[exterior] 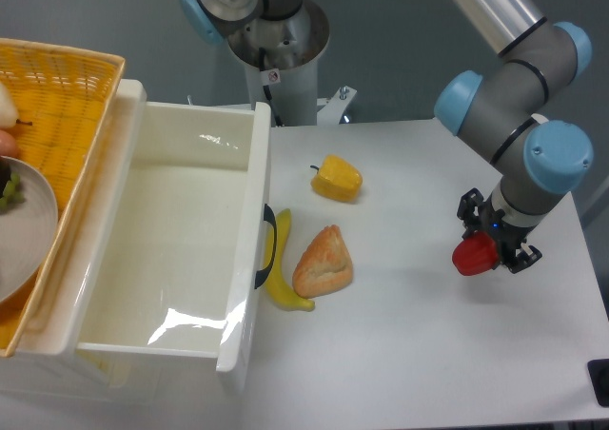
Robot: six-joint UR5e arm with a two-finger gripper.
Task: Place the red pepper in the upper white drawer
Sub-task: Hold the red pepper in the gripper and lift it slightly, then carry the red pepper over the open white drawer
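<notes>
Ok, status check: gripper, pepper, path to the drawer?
Gripper shut on red pepper, far right. Drawer open, looks empty. Yellow pepper, bread, banana lie between.

- Upper white drawer (249, 287): glossy white plastic, smooth walls, bright glare on its floor; dark curved handle (267, 246), smooth.
- Red pepper (474, 256): smooth, shiny skin.
- Yellow pepper (338, 178): glossy, waxy.
- Banana (282, 283): smooth, dull peel.
- Bread roll (324, 263): matt, rough crust.
- Basket (67, 78): yellow plastic with openings, coarse.
- Table (428, 354): matt white, smooth.
- Arm (519, 78): smooth grey metal, blue plastic joint caps.
</notes>
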